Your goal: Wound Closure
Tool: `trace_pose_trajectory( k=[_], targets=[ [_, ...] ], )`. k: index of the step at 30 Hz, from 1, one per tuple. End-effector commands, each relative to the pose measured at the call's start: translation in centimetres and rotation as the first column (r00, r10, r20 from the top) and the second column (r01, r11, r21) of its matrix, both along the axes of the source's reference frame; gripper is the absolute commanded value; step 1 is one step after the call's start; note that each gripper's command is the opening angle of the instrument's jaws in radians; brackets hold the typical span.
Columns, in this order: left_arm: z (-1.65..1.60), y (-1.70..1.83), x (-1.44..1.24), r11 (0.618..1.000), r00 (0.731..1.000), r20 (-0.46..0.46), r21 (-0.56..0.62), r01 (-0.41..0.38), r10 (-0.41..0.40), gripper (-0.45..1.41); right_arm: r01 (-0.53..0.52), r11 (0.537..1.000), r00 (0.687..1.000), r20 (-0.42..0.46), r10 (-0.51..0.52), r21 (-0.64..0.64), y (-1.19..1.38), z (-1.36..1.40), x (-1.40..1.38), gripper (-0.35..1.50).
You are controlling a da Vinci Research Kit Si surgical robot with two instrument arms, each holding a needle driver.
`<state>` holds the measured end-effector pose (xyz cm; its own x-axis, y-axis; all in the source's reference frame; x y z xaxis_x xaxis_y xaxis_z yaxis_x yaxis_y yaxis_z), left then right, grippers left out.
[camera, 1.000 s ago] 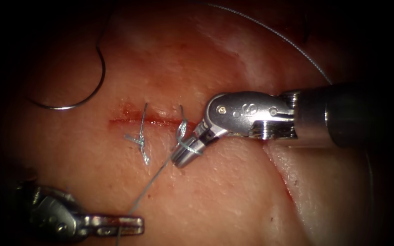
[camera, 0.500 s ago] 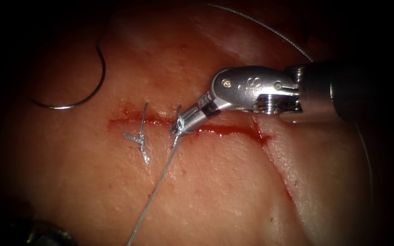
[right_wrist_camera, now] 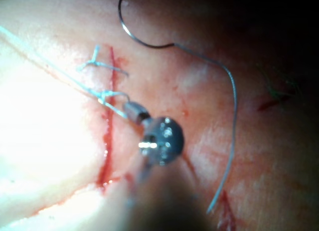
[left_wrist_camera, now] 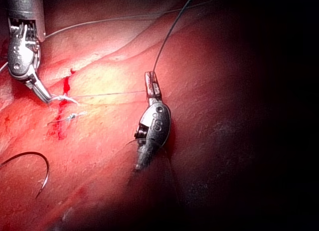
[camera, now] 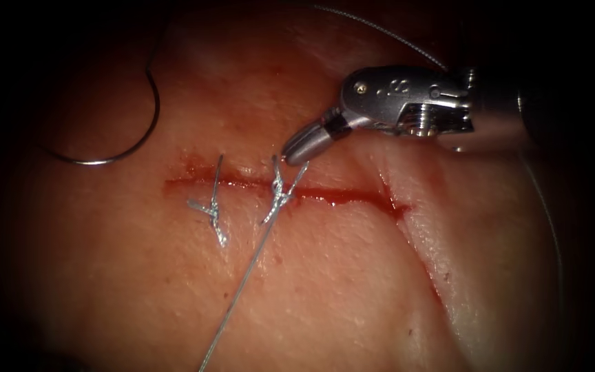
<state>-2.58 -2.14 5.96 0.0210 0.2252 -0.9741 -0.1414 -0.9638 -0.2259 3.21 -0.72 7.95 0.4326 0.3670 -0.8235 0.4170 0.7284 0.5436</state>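
The cut (camera: 339, 198) runs across the tissue (camera: 325, 289) with red fluid in it. Two knotted stitches cross it, one further left (camera: 213, 210) and one (camera: 279, 195) beside it. My right tool (camera: 296, 153) is just above the second knot, shut on the short thread end that rises from it; it is also seen from behind (right_wrist_camera: 132, 110). The long thread (camera: 239, 289) runs taut from this knot down and left. My left tool (left_wrist_camera: 151, 79) is shut on that thread. The curved needle (camera: 122, 150) lies loose on the tissue left of the cut, held by neither tool.
A long loop of thread (camera: 408, 45) trails over the far tissue behind the right tool's shaft (camera: 497, 110). A second, deeper slit (camera: 425, 269) runs down the right part of the tissue. The needle (left_wrist_camera: 40, 163) lies apart from both tools.
The right tool rose from below the cut to above it and to the right; the loop slid off its jaws and drew down into a knot. The left tool withdrew lower left, out of the endoscope view.
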Motion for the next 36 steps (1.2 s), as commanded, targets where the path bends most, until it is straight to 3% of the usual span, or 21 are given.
trace_pose_trajectory(
  k=[1, 10, 18, 25, 36],
  targets=[
    [0.05, -0.06, -0.04, 1.0, 1.0, 0.002, 0.002, -0.003, 0.003, -0.45, 0.008, 1.0, 1.0, 0.021, -0.008, -0.005, 0.07, 0.09, 0.02, -0.35],
    [-0.09, -0.12, -0.03, 1.0, 1.0, 0.006, 0.005, -0.01, 0.01, -0.45, -0.045, 0.999, 0.997, 0.064, 0.045, 0.006, 0.21, 0.22, 0.0, -0.35],
    [-0.27, -0.28, 0.08, 1.0, 1.0, 0.011, 0.004, -0.018, 0.018, -0.45, -0.061, 0.998, 0.995, 0.076, 0.061, -0.003, 0.22, 0.33, 0.21, -0.35],
    [-0.3, -0.43, -0.01, 1.0, 1.0, 0.01, 0.014, -0.016, 0.016, -0.45, -0.074, 0.997, 0.991, 0.106, 0.076, -0.027, 0.28, 0.42, 0.29, -0.35],
    [-0.24, -0.59, -0.12, 1.0, 1.0, 0.01, 0.023, -0.017, 0.017, -0.45, -0.173, 0.977, 0.971, 0.143, 0.19, -0.126, 0.53, 0.65, 0.13, -0.35]
  ],
)
